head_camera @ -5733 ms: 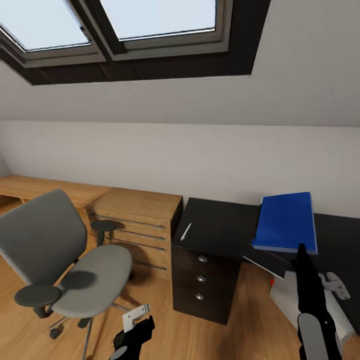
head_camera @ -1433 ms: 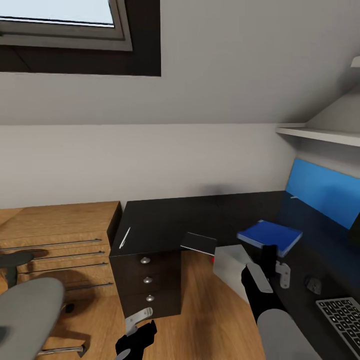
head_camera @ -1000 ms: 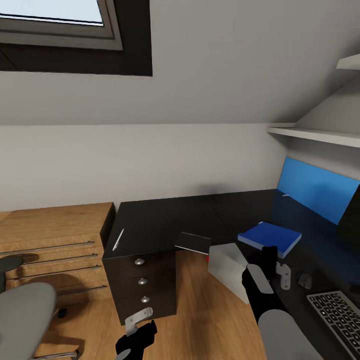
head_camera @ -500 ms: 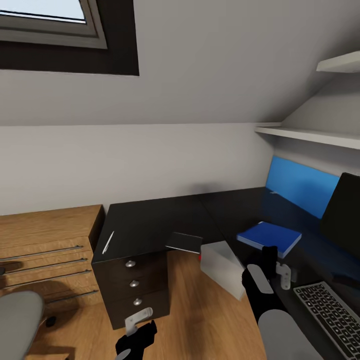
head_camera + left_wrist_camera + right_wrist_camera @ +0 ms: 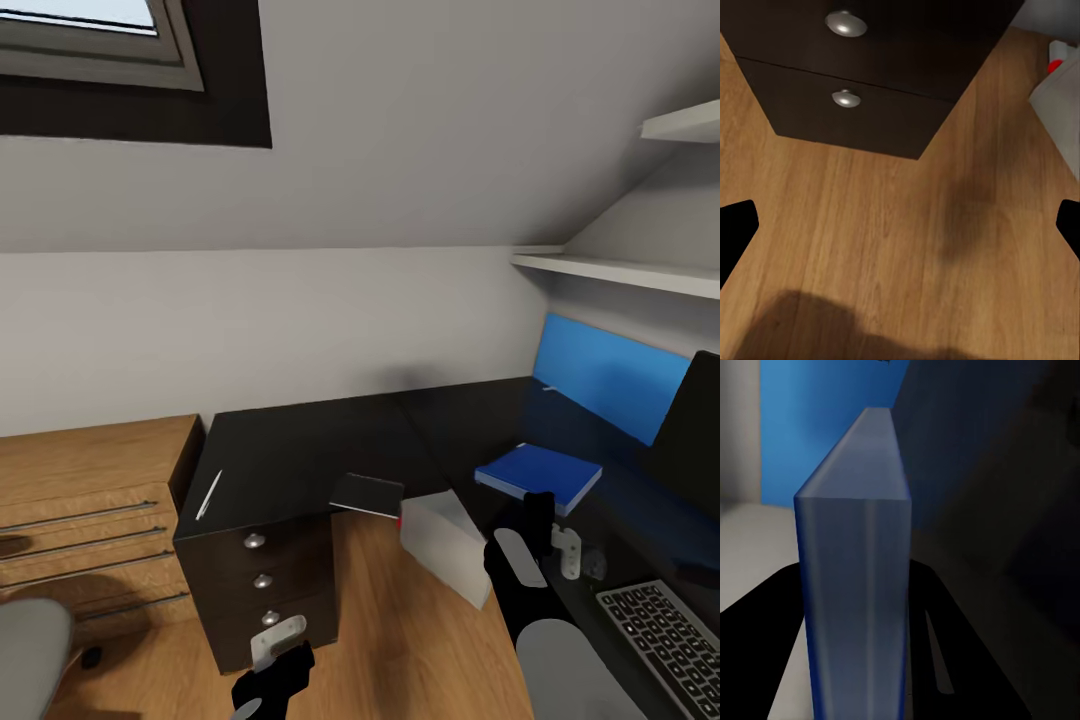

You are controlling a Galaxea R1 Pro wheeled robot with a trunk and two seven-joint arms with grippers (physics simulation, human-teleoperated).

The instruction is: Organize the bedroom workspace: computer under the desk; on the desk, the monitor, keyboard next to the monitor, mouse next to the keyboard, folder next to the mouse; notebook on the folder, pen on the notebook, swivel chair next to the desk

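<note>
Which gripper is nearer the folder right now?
Right. The right gripper is at the near edge of the folder and appears shut on it in the right wrist view. The left gripper hangs low over the floor by the desk drawers.

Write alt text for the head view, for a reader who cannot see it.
A blue folder is held above the black L-shaped desk, with the right hand at its near edge. A white pen lies on the desk's left wing above the drawers, and a keyboard sits at lower right.
</note>
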